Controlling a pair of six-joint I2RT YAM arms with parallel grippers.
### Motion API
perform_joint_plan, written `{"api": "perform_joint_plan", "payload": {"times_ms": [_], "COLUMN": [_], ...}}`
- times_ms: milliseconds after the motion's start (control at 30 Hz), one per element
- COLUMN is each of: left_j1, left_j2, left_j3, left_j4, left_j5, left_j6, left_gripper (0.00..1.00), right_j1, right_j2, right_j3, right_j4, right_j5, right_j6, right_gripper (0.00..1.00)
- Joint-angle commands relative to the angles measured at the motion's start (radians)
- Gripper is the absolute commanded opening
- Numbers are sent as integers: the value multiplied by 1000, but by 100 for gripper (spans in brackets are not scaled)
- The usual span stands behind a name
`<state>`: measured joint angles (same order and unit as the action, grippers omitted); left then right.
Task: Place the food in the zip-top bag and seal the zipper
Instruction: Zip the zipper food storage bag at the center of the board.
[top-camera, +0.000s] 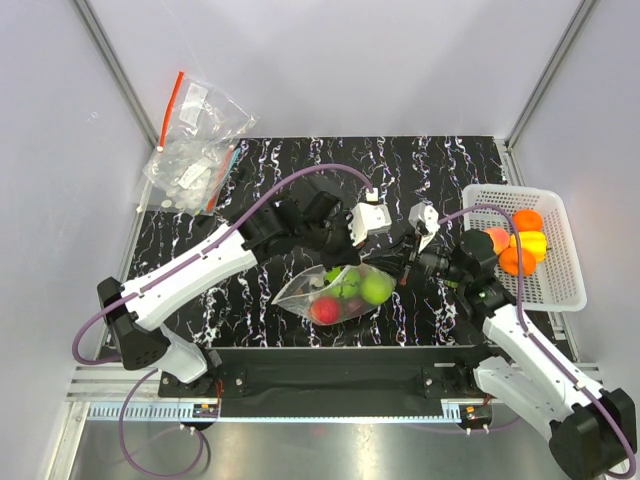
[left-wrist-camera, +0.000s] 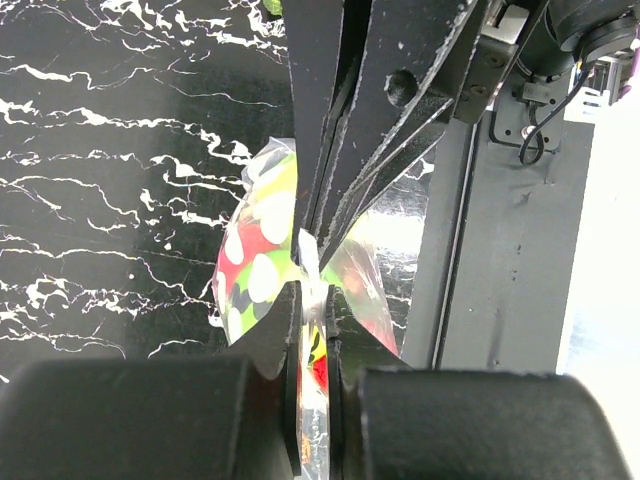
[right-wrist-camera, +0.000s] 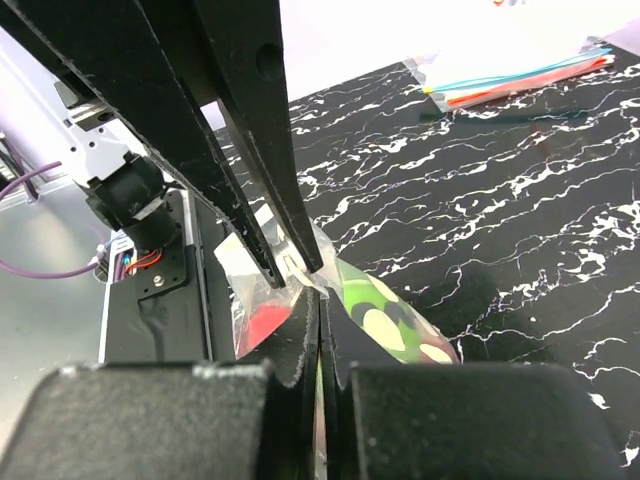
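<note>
Edge of zip-top bag (top-camera: 335, 296) w/ food (top-camera: 377, 289) inside, clenched in left gripper (left-wrist-camera: 312, 335) & right gripper (right-wrist-camera: 318, 322), tips adjacent.

Left tool (left-wrist-camera: 313, 300) and right tool (right-wrist-camera: 320, 305) meet tip-to-tip, both pinched closed.

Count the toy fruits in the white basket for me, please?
4: orange fruit farthest back, peach fruit on the left, yellow fruit on the right, second orange fruit nearest; others may be hidden.

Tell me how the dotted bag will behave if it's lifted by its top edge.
Probably floppy: the zip-top bag is thin, crinkled film. Likely to sag bottom-heavy, since the food sits bunched inside. Its glossy film may slip in a pinch.
</note>
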<state>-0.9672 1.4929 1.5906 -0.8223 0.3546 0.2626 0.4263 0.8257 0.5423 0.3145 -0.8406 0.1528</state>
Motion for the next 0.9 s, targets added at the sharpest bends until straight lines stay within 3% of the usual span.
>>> {"api": "perform_joint_plan", "payload": {"times_ms": [0,233,533,867], "left_j1": [1,1,4,28], "left_j2": [-17,-66,-62,-213], "left_j3": [39,-80,-112,-365], "left_j4": [18,94,103,268], "left_j5": [15,-3,-49,-95], "left_j6": [6,-26,-39,-157], "left_gripper": [0,2,2,2], "right_j1": [-1,0,-1,-4], "right_j2": [-28,-120,-197,-171], "right_j3": [27,22,-19,7], "right_j4": [31,-28,-49,-136], "right_j5": [27,322,520,800], "right_j6": [-1,37,76,117], "right_gripper": [0,0,0,0]}}
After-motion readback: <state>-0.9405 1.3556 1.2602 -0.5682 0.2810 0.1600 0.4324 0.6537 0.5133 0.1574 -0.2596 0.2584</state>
